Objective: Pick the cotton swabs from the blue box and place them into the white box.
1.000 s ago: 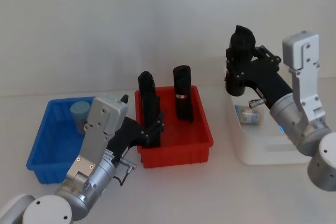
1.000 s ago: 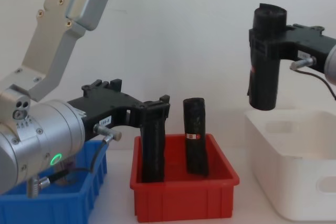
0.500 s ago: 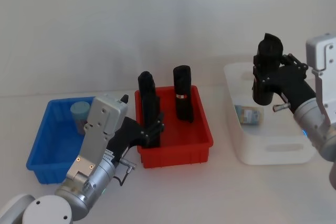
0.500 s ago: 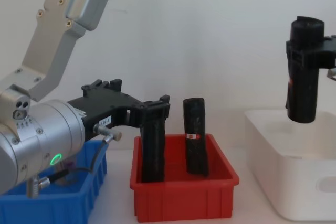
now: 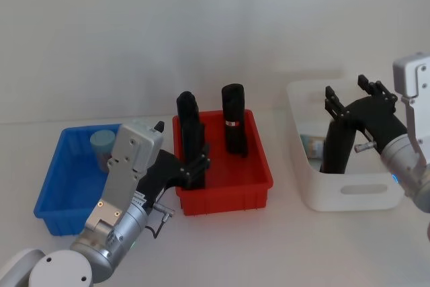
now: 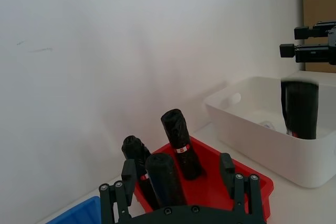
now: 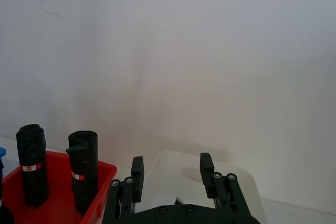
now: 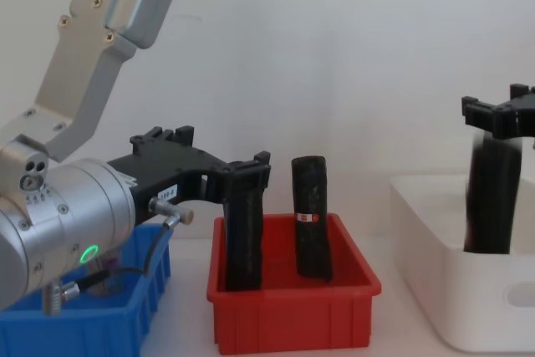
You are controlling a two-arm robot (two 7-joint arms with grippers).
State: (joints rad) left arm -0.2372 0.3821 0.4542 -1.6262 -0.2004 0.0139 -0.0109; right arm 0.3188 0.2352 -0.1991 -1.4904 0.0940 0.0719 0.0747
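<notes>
The right gripper (image 5: 348, 97) is hovering over the white box (image 5: 349, 197) with its fingers spread and holding nothing, and a black block (image 5: 334, 152) is standing upright inside the box just under it, beside one jar of cotton swabs (image 5: 311, 147) whose lie I cannot tell. This looks like a release, so the arm is best lifting straight up, keeping its fingers wide and off both block and jar. The left gripper (image 6: 176, 171) is reaching into the red bin (image 5: 222, 197), its fingers apart on either side of another black block (image 5: 188, 122) and not clamping it; a third block (image 5: 234, 122) is standing farther back in the bin. The other jar of cotton swabs (image 5: 102, 143) is sitting in the far corner of the blue box (image 5: 57, 194), upright, its long axis vertical and its pale lid pointing up; it is asking for a grip from above, across the round body, keeping it level on the way over
</notes>
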